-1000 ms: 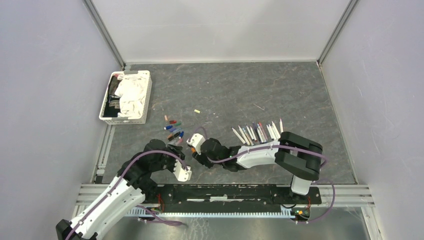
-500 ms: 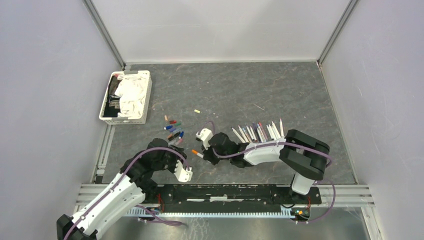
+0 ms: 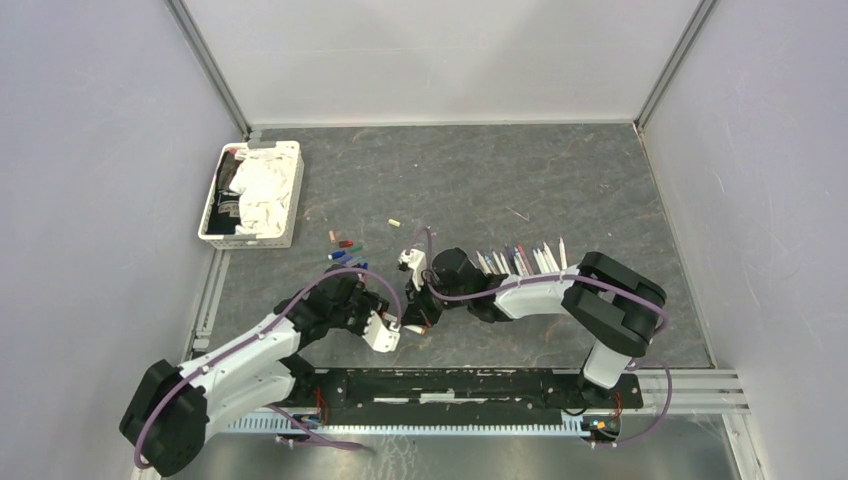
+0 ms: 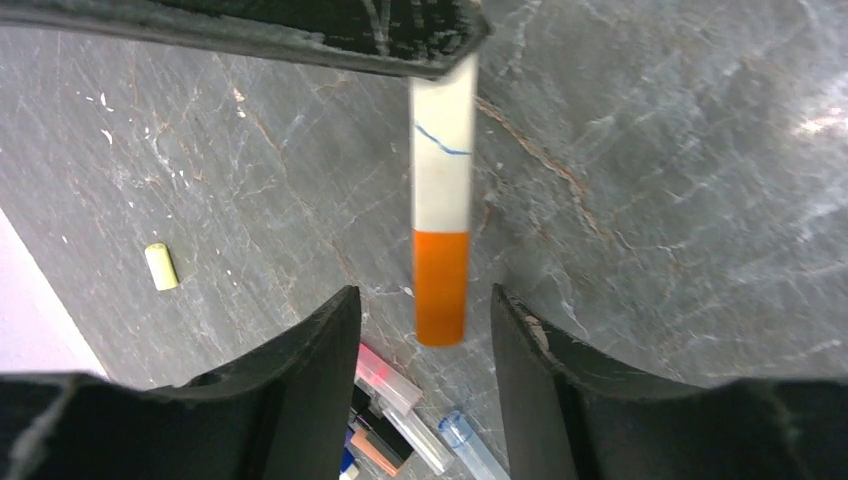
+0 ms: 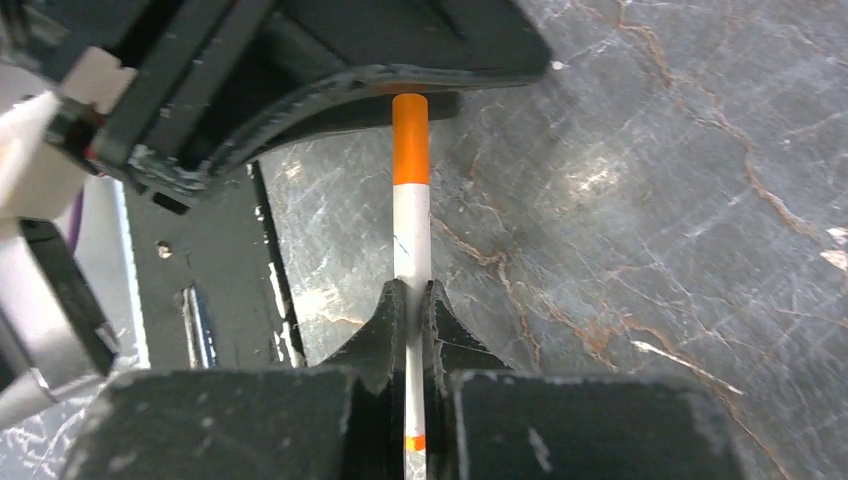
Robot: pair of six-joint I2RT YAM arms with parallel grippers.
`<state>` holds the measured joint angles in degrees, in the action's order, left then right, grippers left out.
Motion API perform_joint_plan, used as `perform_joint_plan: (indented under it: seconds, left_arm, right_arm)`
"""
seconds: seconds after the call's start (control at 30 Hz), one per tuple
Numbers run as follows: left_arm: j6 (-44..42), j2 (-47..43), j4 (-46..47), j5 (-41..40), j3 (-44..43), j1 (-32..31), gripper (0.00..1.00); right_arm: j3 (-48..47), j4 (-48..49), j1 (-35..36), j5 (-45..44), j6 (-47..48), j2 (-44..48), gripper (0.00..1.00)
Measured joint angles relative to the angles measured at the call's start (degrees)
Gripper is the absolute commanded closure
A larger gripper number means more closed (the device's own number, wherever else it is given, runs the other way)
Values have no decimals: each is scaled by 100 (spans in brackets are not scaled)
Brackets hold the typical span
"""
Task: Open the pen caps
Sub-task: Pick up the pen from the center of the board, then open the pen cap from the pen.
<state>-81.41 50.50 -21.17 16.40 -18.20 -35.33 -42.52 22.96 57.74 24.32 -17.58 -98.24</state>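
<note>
A dark grey marbled tabletop [image 3: 480,170] sits boxed in by plain pale walls [image 3: 430,60] left, far and right, slanted metal posts [image 3: 210,65] at the far corners, a slotted metal rail [image 3: 700,385] along the near edge.

We see a robotics lab cell: plain pale panels [image 3: 90,150] and aluminium posts [image 3: 207,68] box in a grey marbled tabletop [image 3: 450,180]. A white, purple-cabled left arm [image 3: 245,358] and right arm [image 3: 530,293] are mounted on a slotted metal rail [image 3: 690,385] at its near edge.
</note>
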Motion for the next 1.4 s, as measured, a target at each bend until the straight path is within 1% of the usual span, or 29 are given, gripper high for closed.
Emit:
perform_joint_plan:
  seconds: [0.13,0.3,0.37,0.4,0.5,0.57,0.63,0.7,0.77,0.9,0.93,0.97,1.07,1.23,1.33,1.4]
  left_arm:
    - [-4,275,284,-33,-50,-24,63]
    - [-26,291,236,13,-138,-188,80]
    - [-31,275,140,0,-179,-275,91]
    - [-42,254,96,-11,-184,-297,96]
    - [-44,164,-74,-83,-199,-358,98]
    - [-26,74,-201,-105,-223,-391,98]
    - [48,-31,-361,-90,-302,-404,98]
    - [208,-160,-538,-26,-466,-417,98]
    - [374,-275,-673,44,-684,-420,98]
    - [695,-343,-944,81,-1150,-424,98]
    - [726,-365,-1029,87,-1224,-424,98]
    - [730,-398,-1069,107,-1255,-424,98]
    - [726,-564,-1174,179,-1342,-431,98]
    - [719,-673,-1294,238,-1362,-439,98]
    - [680,-684,-1353,278,-1394,-439,98]
    - [649,-717,-1390,280,-1414,-439,98]
  right_arm:
    - [-55,-7,-15,256,-20,0,100]
    - [-149,20,-55,393,-94,-9,100]
    - [-175,22,-81,444,-153,-20,100]
    - [-179,17,-92,483,-177,-26,98]
    - [-205,15,-92,566,-238,-85,76]
    - [-210,37,-96,614,-293,-92,65]
    - [-210,101,-111,684,-393,-94,61]
    - [-210,238,-144,800,-527,-96,60]
    - [-208,452,-155,940,-717,-96,63]
    - [-203,933,-162,1163,-1161,-70,79]
    - [-201,997,-162,1191,-1231,-26,81]
    - [-197,1027,-164,1207,-1274,22,80]
    - [-192,927,-166,1217,-1342,212,71]
    - [-387,385,-205,1220,-1115,503,65]
    - [-603,87,-227,1270,-984,518,67]
    - [-708,-131,-232,1305,-914,518,72]
